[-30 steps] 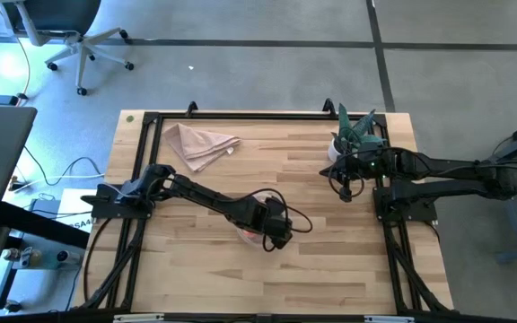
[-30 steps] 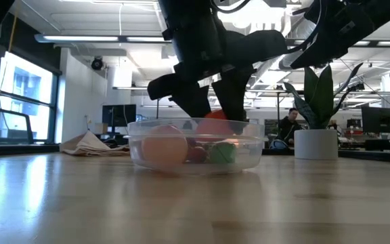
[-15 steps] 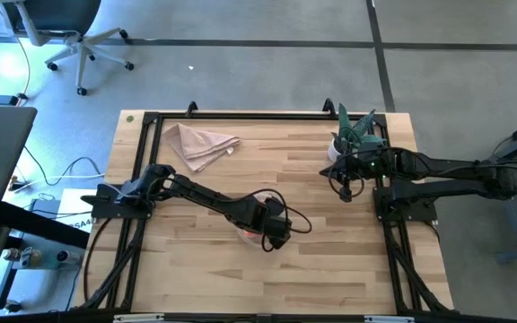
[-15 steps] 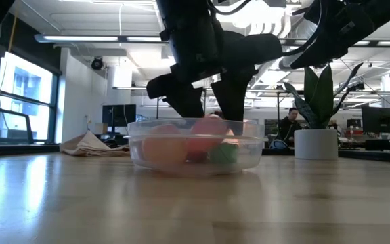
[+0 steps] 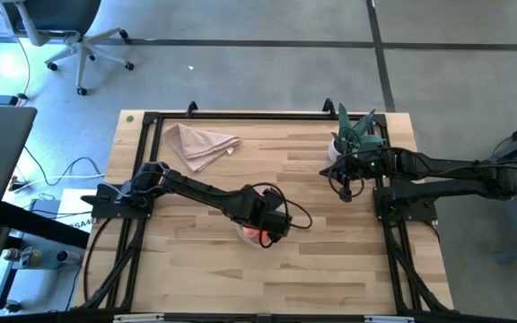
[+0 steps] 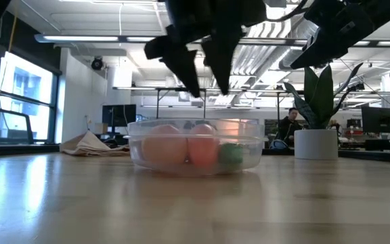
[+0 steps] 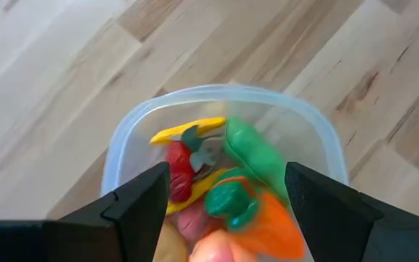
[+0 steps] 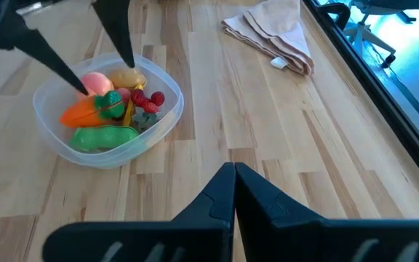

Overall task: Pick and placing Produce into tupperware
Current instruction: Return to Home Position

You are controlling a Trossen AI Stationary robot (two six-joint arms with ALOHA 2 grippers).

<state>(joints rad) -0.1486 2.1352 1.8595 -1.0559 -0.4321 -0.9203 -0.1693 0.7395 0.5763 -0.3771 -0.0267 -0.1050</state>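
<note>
Left gripper point(image 6: 209, 93) upper middle in low view, fingers spread, empty, right above square-ish clear plastic tupperware point(image 6: 147, 126). Orange toy carrot point(image 8: 78, 113) inside it, below fingertips. Guessing exit is straight up. Right gripper point(image 8: 233, 173) pressed together, mid-right by spiky green plant point(image 5: 353, 135).

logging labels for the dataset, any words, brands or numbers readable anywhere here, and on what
None: no text can be read in any view.
White tag on the napkin: any print is too small to read.
Tupperware and produce: no label or marking visible.
</note>
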